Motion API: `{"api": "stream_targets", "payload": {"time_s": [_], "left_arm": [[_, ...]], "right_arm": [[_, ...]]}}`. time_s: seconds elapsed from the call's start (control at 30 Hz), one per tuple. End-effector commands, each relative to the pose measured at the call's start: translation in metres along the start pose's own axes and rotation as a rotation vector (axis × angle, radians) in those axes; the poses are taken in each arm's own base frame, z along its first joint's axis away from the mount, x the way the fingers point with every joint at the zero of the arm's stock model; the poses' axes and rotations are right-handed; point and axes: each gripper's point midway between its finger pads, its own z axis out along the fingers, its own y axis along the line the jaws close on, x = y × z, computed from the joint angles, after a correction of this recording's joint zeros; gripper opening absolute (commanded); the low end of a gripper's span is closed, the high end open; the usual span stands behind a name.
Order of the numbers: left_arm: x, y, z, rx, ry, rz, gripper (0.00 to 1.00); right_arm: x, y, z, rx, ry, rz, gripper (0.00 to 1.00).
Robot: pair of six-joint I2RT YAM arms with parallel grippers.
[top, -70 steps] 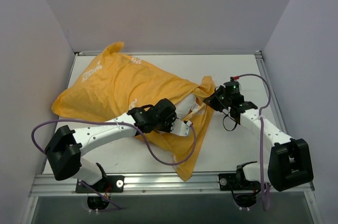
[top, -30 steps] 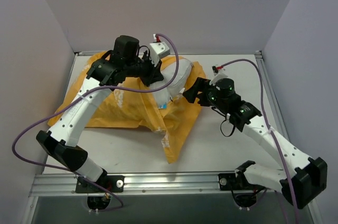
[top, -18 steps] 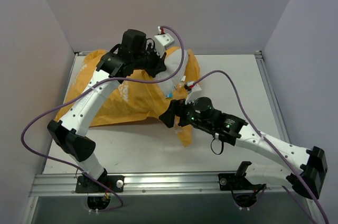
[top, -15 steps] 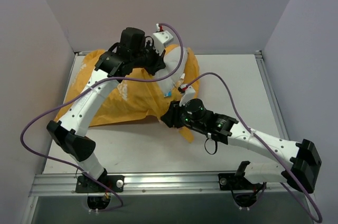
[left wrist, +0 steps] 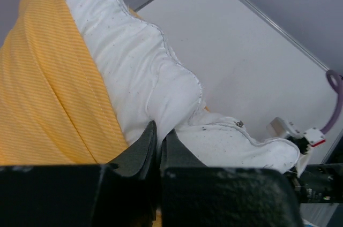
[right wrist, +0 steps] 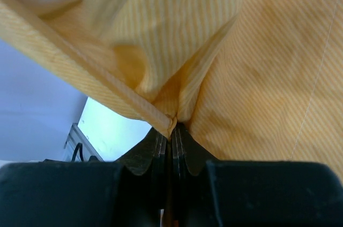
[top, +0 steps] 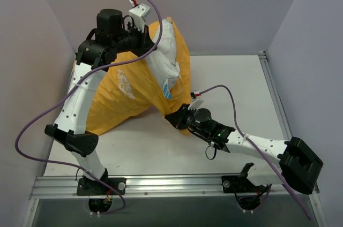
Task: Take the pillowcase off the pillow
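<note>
The orange pillowcase (top: 120, 96) hangs from high at the back left down to the table. The white pillow (top: 161, 58) sticks out of its open end, with a small blue tag (top: 168, 89) showing. My left gripper (top: 151, 30) is raised high and shut on a fold of the pillow (left wrist: 134, 72), with the orange fabric (left wrist: 48, 98) beside it. My right gripper (top: 177, 118) is low at the table's middle and shut on the pillowcase's hem corner (right wrist: 172, 122), pulling it taut.
The white table (top: 236, 82) lies to the right and front of the fabric. A metal rail (top: 161, 183) runs along the near edge. Purple cables loop from both arms. Grey walls stand close on three sides.
My left gripper has lifted the pillow higher and toward the back left. My right gripper has held the pillowcase corner low and drawn it slightly nearer, so more white pillow shows.
</note>
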Motion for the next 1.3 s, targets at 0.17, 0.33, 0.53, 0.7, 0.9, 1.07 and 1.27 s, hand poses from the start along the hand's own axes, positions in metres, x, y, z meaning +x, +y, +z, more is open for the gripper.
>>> {"api": "stream_targets", "payload": {"time_s": [0.17,0.33,0.53,0.7,0.9,1.07,1.27], "left_arm": [[-0.070,-0.010,-0.043,0.000,-0.283,0.072,0.02],[-0.029,-0.005,-0.017,0.006,-0.186,0.051,0.02],[-0.032,-0.015,-0.009,0.031,-0.189,0.059,0.02],[-0.032,-0.017,-0.011,0.036,-0.185,0.067,0.02],[-0.028,-0.019,-0.014,0.039,-0.178,0.067,0.02],[-0.029,-0.020,-0.014,0.048,-0.182,0.067,0.02],[-0.027,-0.019,-0.013,0.046,-0.175,0.074,0.02]], "right_arm": [[0.030,-0.054,-0.002,0.174,0.213,-0.123,0.43],[-0.068,-0.001,-0.045,0.220,0.035,-0.305,0.80],[-0.145,0.064,-0.074,0.178,-0.090,-0.370,1.00],[-0.168,0.083,-0.037,0.174,-0.084,-0.373,1.00],[-0.194,0.099,0.013,0.069,-0.130,-0.289,1.00],[-0.184,0.114,0.050,-0.013,-0.088,-0.291,1.00],[-0.173,0.126,0.054,-0.103,-0.089,-0.296,1.00]]}}
